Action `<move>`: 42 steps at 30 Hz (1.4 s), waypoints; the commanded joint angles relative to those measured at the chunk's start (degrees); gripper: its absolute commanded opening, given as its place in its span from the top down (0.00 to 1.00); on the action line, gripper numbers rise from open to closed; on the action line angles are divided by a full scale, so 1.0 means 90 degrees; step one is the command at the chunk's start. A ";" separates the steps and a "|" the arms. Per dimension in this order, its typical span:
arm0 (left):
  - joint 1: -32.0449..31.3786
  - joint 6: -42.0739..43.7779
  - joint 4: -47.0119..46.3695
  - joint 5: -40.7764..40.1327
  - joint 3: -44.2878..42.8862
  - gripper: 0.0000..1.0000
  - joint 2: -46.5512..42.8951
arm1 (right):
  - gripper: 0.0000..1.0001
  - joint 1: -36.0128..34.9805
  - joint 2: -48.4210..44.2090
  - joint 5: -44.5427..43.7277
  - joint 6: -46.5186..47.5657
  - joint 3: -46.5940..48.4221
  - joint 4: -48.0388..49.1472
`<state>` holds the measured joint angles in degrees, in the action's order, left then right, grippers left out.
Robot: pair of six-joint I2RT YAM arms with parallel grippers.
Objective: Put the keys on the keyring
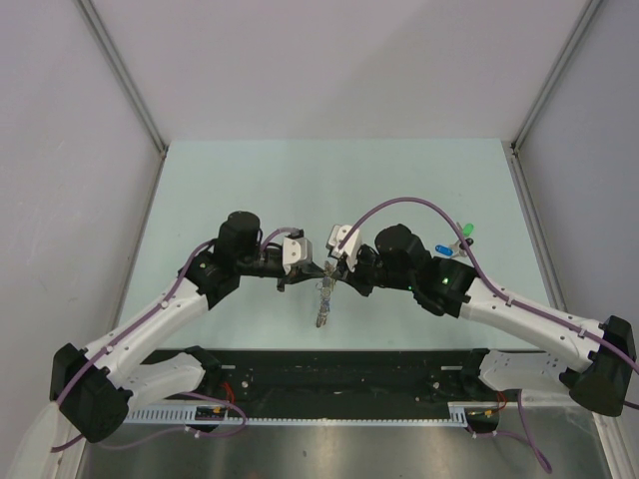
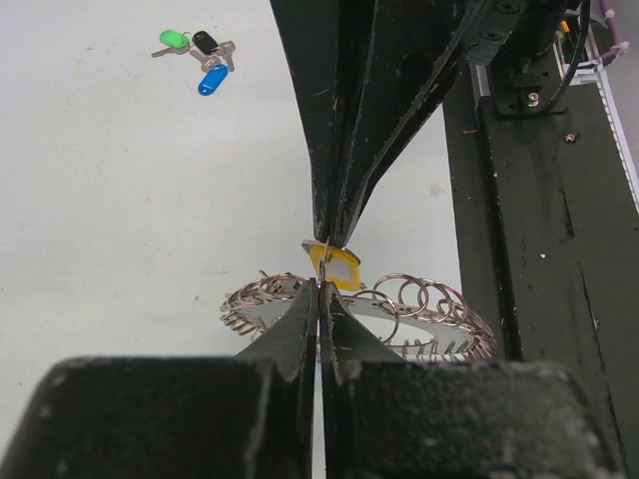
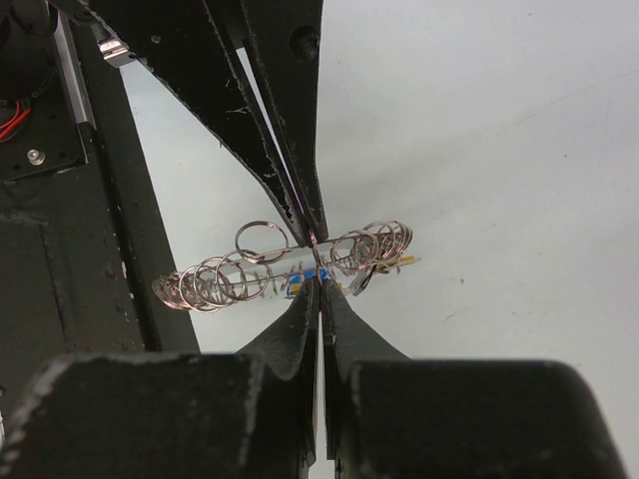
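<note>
Left tool (image 2: 319,289), clamped tight, held the keyring (image 2: 429,304) above the tabletop (image 2: 120,200). Right tool (image 3: 319,289), equally closed, pinched the yellow key (image 2: 337,267) beside it. The other keys (image 2: 205,55) lay well apart.

Bright, even, diffuse light; faint soft shadows on the pale table (image 1: 399,180); near jaws slightly blurred in wrist views.

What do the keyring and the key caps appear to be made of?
The keyring looks like bare silvery metal: thin wire loops with bright glints. The yellow cap, green cap, black cap and blue cap are probably smooth opaque plastic, judging by their solid, even colour.
</note>
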<state>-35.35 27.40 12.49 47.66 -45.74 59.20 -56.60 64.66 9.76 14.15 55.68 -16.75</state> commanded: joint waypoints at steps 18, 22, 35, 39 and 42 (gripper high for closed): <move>-0.0027 -0.0007 -0.0323 0.0222 -0.0026 1.00 -0.0152 | 1.00 0.0019 -0.0007 -0.0157 -0.0117 0.0200 0.0231; -0.0027 -0.0026 -0.0323 0.0193 -0.0026 1.00 -0.0162 | 1.00 0.0019 -0.0007 -0.0079 -0.0117 0.0200 0.0240; -0.0027 -0.0046 -0.0333 0.0124 -0.0016 1.00 -0.0152 | 1.00 0.0009 -0.0027 -0.0010 -0.0108 0.0210 0.0192; -0.0027 -0.0046 -0.0343 0.0076 -0.0016 1.00 -0.0142 | 1.00 0.0009 -0.0046 -0.0030 -0.0117 0.0200 0.0162; -0.0027 -0.0075 -0.0353 0.0046 -0.0026 1.00 -0.0142 | 1.00 0.0009 -0.0046 -0.0049 -0.0117 0.0200 0.0123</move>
<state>-35.35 26.98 12.49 47.57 -45.74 59.20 -56.60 64.66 9.08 13.61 55.68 -16.78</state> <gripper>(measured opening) 0.004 0.009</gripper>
